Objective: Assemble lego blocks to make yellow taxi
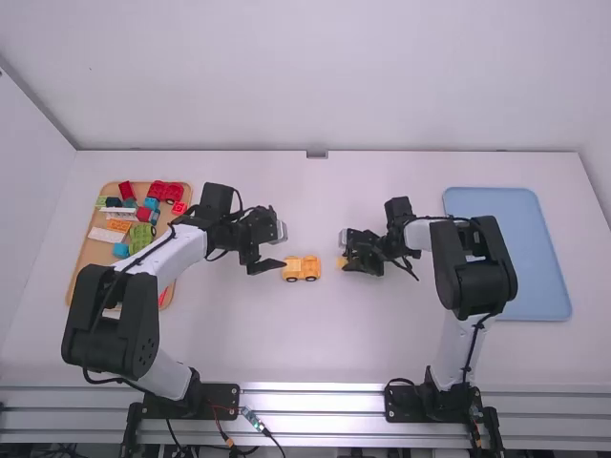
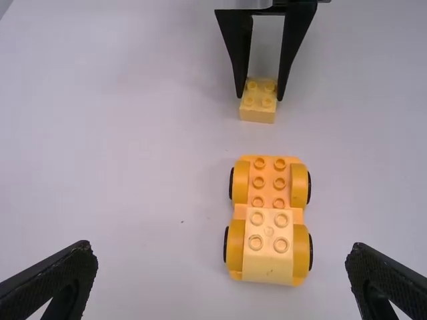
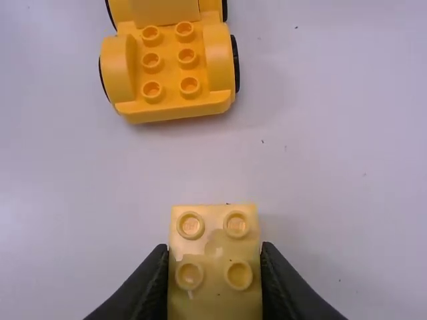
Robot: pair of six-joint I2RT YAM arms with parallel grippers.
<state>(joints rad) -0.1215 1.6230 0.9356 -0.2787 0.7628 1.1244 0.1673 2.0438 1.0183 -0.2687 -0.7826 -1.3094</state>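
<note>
The white surface (image 1: 315, 353) spreads beneath both pincers. A blue tray (image 1: 535, 243) sits well to the right of the right pincer, partly behind that arm. A wooden tray (image 1: 87, 264) sits to the left of the left pincer, holding red, green, blue, orange and white pieces.

The left pincer (image 1: 272, 237) is spread wide, with nothing between its fingers. The right pincer (image 1: 345, 262) is closed on the sides of a small yellow block, gripping it with the studs facing up.

The orange-yellow car base (image 1: 303, 269) stands on its wheels between the two pincers, just beside the left one. Its studded end faces the right pincer. A paler block (image 2: 268, 243) with studs on top is seated on the end toward the left pincer.

The small yellow block (image 3: 213, 233) is between the right pincer's fingertips, apart from the car base; whether it touches the surface I can't tell.
</note>
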